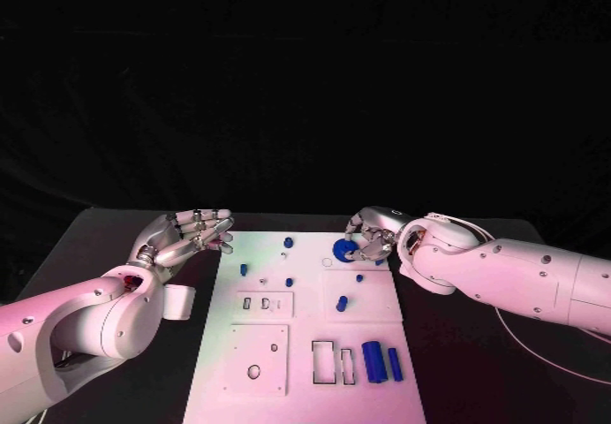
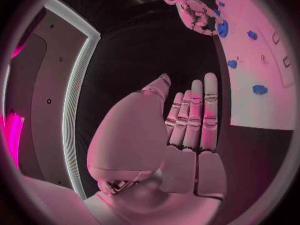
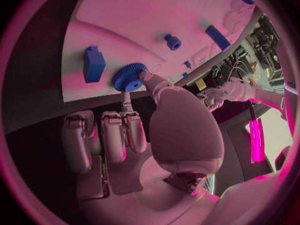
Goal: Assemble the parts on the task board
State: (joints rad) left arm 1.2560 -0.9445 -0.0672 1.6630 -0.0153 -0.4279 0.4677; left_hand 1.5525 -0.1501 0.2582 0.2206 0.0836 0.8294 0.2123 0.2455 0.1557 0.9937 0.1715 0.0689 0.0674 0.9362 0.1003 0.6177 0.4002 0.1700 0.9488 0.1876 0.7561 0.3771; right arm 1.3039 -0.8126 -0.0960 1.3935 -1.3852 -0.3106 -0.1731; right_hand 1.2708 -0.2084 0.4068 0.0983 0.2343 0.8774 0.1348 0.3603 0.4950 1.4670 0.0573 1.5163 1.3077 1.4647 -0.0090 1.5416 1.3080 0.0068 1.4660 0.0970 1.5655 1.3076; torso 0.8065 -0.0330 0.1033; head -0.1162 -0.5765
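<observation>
We are observing a round, toothed blue plastic gear (image 1: 343,251) at the far right part of the flat white rectangular task board (image 1: 305,389), which is lying in the middle of the black counter (image 1: 115,238). The right silver robot hand (image 1: 369,237) is pinching this gear: in the right wrist view the thumb tip (image 3: 148,78) and one fingertip are meeting on the toothed rim of the gear (image 3: 130,77), while the other fingers are lying curled below it. We cannot tell from these views whether the gear is already sitting on a peg or is resting on the board.

We are judging the step in hand to be the grasping of this gear to pick it up from the board. The next move is calling for lifting the gear and carrying it left across the far part of the board.

Around the gear, other blue parts are lying apart from it: a small blue block (image 3: 94,64) just beside it, a small blue knurled cap (image 3: 172,42) further along, and two upright-lying blue cylinders (image 1: 374,360) at the near right corner, beside two empty rectangular slots (image 1: 322,362).

The left silver robot hand (image 1: 191,233) is hovering off the left edge of the board with its fingers extended and close together, holding nothing and touching nothing.
</observation>
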